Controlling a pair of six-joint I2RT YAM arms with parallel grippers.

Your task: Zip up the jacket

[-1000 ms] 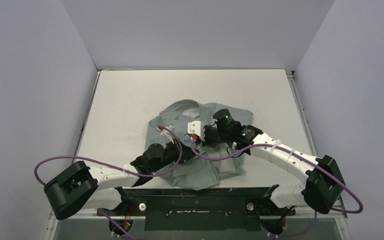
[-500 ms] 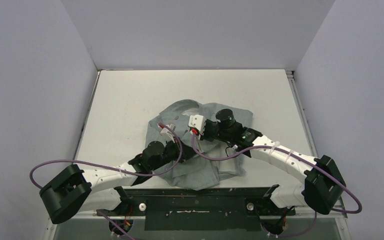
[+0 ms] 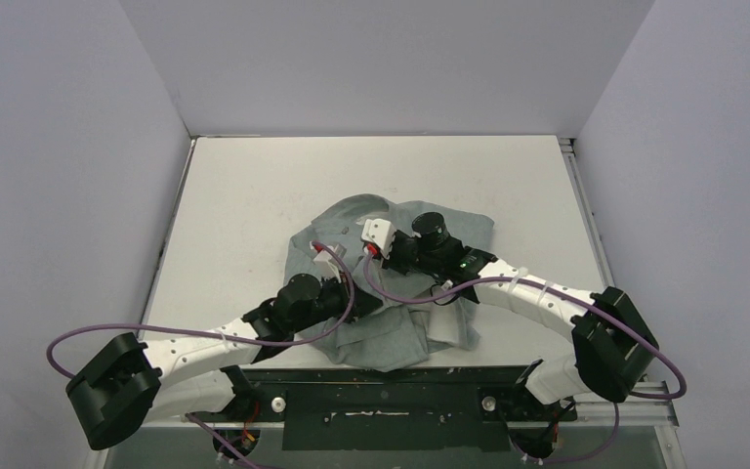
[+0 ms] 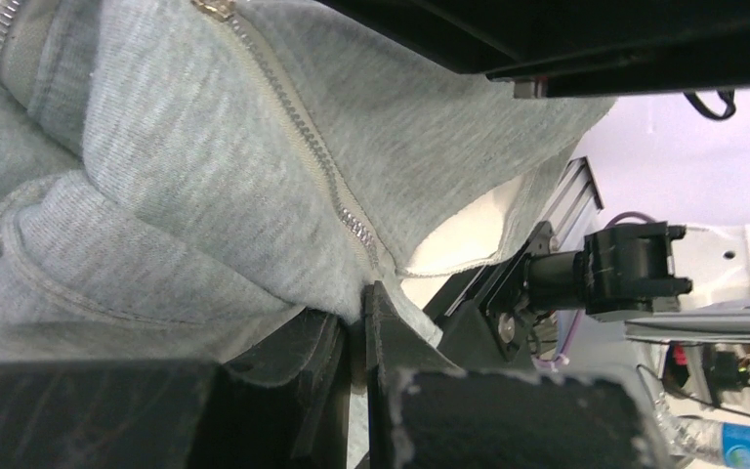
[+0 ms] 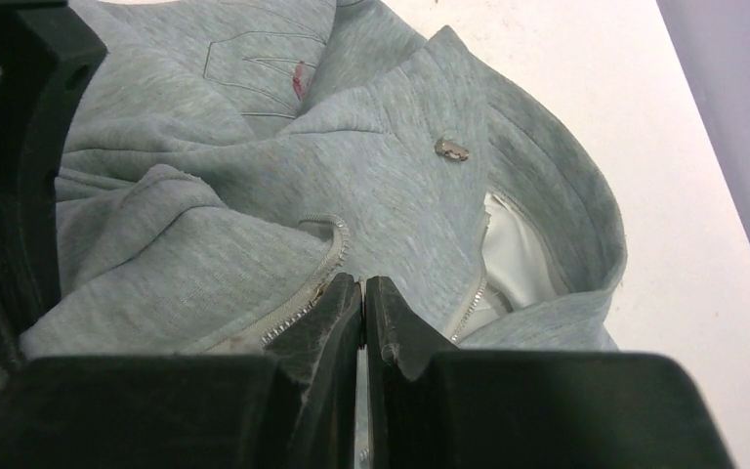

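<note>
The grey jacket [image 3: 400,322] lies bunched at the table's middle. My left gripper [image 3: 354,298] is shut on the jacket's fabric at the lower end of the zipper; in the left wrist view the gripper [image 4: 366,293] pinches the jacket [image 4: 186,147] just below the zipper teeth [image 4: 303,147]. My right gripper [image 3: 376,260] is farther up the front. In the right wrist view it [image 5: 362,285] is shut where the two rows of zipper teeth [image 5: 303,293] meet, apparently on the slider. Beyond it the jacket [image 5: 391,176] is open up to the collar [image 5: 557,225], showing white lining.
The white table [image 3: 254,195] has bare surface around the jacket. The black rail [image 3: 391,376] runs along the near edge, just below the hem. Grey walls enclose the left, back and right. Purple cables [image 3: 186,330] loop from both arms.
My right gripper has moved a little away from the near edge, up along the jacket's front. The left arm's elbow has swung lower and left; its gripper stays on the jacket.
</note>
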